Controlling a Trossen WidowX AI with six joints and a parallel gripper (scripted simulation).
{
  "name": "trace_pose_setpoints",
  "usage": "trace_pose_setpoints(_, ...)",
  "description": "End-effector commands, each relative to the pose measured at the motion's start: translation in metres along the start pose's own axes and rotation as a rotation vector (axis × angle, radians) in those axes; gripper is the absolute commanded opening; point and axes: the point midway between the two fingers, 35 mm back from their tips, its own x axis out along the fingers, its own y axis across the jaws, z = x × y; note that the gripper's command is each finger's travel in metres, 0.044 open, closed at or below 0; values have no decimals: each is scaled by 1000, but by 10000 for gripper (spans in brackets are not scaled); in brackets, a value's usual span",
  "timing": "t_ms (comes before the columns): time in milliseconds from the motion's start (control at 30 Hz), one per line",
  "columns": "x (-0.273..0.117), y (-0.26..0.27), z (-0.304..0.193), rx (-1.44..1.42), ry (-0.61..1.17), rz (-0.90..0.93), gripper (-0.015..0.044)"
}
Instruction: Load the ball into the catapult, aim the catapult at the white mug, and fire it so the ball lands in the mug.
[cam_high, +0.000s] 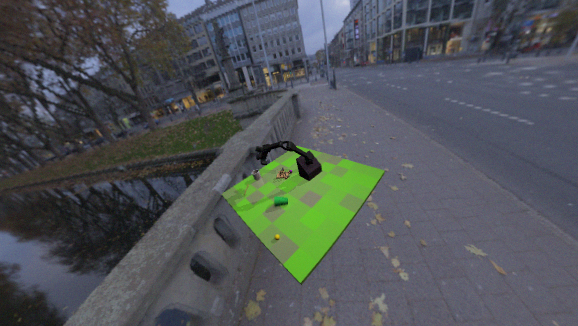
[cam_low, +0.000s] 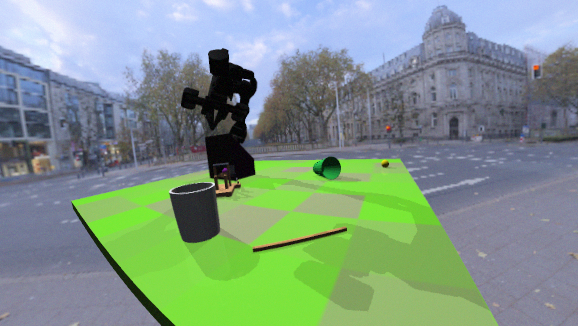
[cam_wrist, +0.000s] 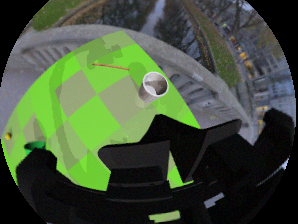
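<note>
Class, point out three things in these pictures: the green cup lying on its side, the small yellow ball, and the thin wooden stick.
Green cup (cam_high: 281, 201) (cam_low: 327, 168): top and exterior views, side wall.
Yellow ball (cam_high: 277, 237) (cam_low: 385, 163): top and exterior views, centre.
Wooden stick (cam_low: 300, 239) (cam_wrist: 111, 66): exterior and wrist views, mid-length.

The top view looks down from well above the green checkered mat (cam_high: 320, 220) (cam_low: 280, 295) (cam_wrist: 90, 110); the exterior view faces across it from low and near its mug-side edge. The wrist view looks down from above it, and all three share its surface.

Mat (cam_high: 320, 220) (cam_low: 280, 270) (cam_wrist: 85, 125) — green-tan checks; cup (cam_high: 281, 201) (cam_low: 327, 168) (cam_wrist: 35, 146) — green.
</note>
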Motion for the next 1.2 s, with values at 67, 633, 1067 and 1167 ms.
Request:
trace_pose_setpoints(67, 0, 31, -26, -164, 118, -22, 0)
trace_pose_setpoints(633, -12, 99, -106, -605, 431, -21, 0)
trace_pose_setpoints(1067, -34, 131, -169, -936, 671, 20, 0)
trace_pose_setpoints(1167, -42, 137, -185, -1014, 730, 38, 0)
